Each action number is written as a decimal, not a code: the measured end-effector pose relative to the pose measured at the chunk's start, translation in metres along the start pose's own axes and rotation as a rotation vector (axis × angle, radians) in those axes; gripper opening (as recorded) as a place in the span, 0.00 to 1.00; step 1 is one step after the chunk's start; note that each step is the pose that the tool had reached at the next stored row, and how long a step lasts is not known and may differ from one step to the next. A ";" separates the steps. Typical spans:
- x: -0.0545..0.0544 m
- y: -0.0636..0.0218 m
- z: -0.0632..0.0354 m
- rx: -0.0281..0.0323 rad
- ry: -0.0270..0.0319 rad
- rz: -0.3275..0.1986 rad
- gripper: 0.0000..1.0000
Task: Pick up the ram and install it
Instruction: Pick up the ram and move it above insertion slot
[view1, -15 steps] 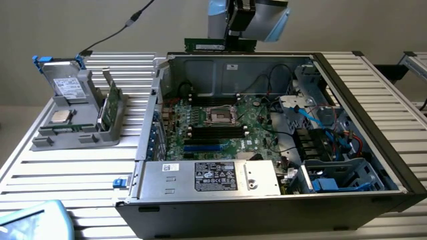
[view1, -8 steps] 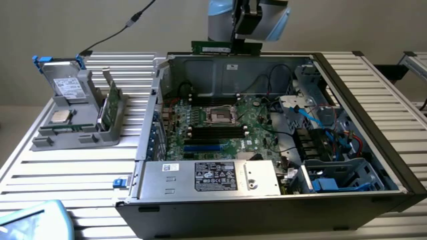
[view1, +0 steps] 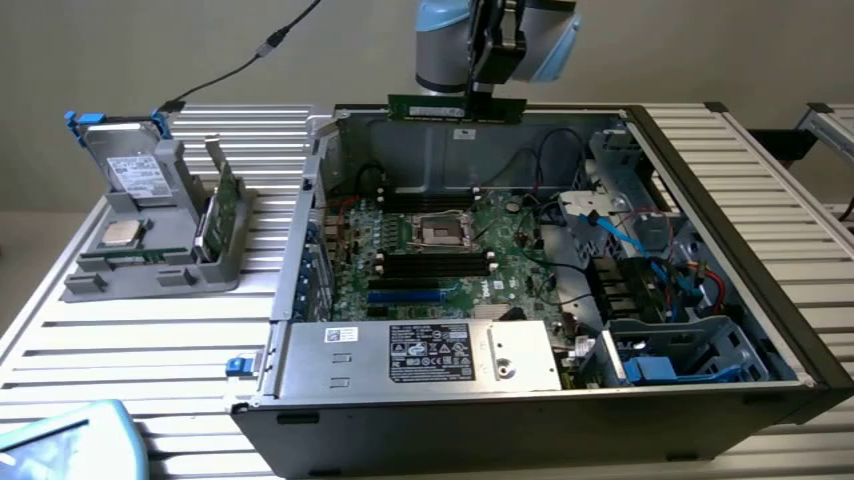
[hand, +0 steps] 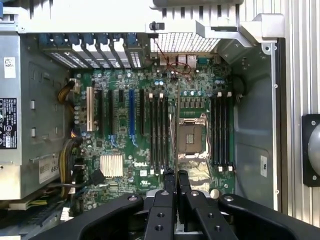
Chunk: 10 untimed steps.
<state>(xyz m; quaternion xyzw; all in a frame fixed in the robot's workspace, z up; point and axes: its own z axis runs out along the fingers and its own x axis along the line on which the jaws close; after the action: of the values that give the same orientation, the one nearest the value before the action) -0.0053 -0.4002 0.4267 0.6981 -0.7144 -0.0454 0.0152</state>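
The gripper (view1: 483, 92) is clamped on the top edge of the ram (view1: 447, 108), holding it level above the open computer case (view1: 774, 285). Seen from the wrist, its long axis runs parallel to the black memory slots (hand: 159, 132) below

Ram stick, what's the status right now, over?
Gripper shut on the ram. Ram held level, high over the open case, not in any slot. Nothing seen between it and the motherboard.
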 end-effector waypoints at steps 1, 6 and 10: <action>0.000 -0.0003 0.0018 0.0000 0.0000 0.000 0.13; 0.000 -0.0010 0.0088 0.0000 0.0001 0.000 0.13; 0.000 -0.0010 0.0088 0.0000 0.0001 0.000 0.13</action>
<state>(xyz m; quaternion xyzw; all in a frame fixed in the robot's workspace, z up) -0.0051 -0.4001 0.4178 0.6979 -0.7146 -0.0454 0.0152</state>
